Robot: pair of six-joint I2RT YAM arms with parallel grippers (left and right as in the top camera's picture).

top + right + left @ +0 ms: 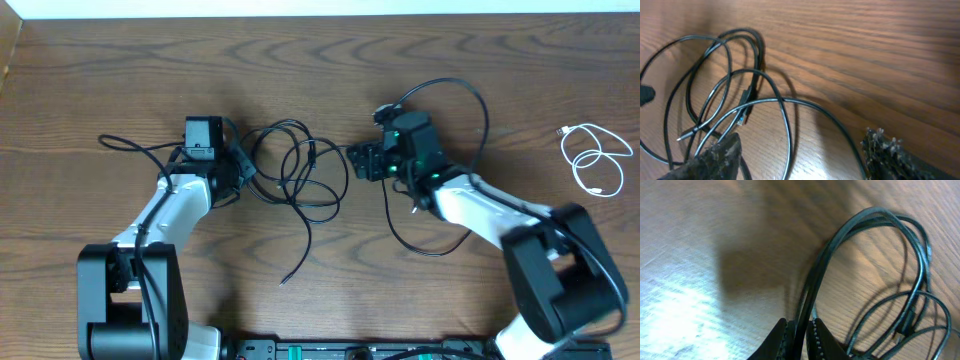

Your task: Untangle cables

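Wooden table (90, 70). Left of centre, the left gripper (243, 168) (799, 326) is clenched, its fingers nipping strands of the black cable tangle (300, 170) (860, 225) that run up between them. The tangle lies at the centre of the overhead frame between the two grippers, as loose overlapping loops flat on the wood. One loose tail (296, 255) trails to the lower centre. In the right wrist view the tangle (758, 47) fills the left half and a small plug (742, 117) is inside the loops. Right of centre, the right gripper (362, 160) (802, 142) is released, fingers wide apart and grasping nothing. One strand on the table passes between them. At the far right, the white cable (598, 158) is coiled alone, well apart from the rest.
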